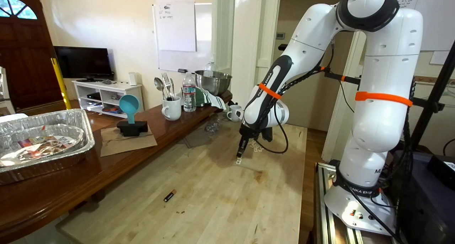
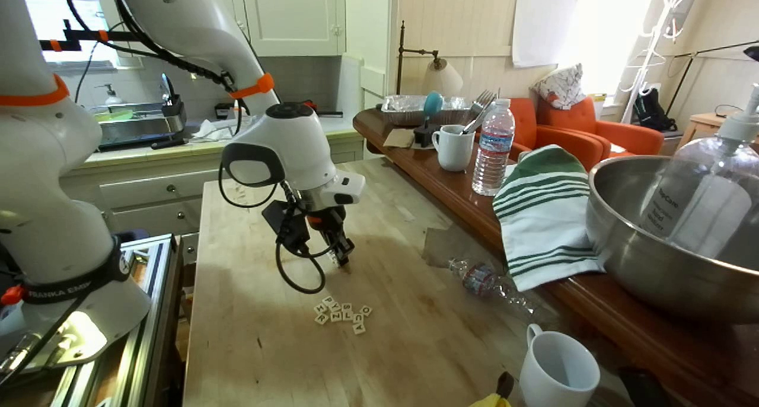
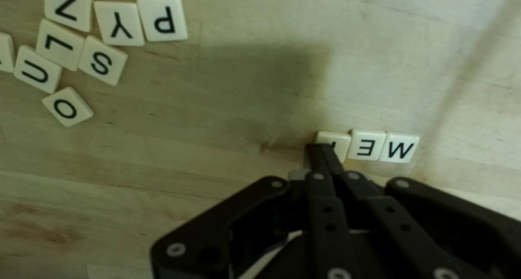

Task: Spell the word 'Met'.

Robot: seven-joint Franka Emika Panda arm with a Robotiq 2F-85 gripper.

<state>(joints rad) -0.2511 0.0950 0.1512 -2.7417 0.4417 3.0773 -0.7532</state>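
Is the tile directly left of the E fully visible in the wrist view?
No, the shut hand hides part of that tile, including much of its letter.

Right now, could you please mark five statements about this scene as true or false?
1. The E tile lies between the M tile and a third tile. True.
2. The claw is open. False: the claw is shut.
3. In the wrist view, the claw partly hides the third tile. True.
4. The O tile touches the E tile. False: the O tile lies apart.
5. A battery lies on the wooden table. True.
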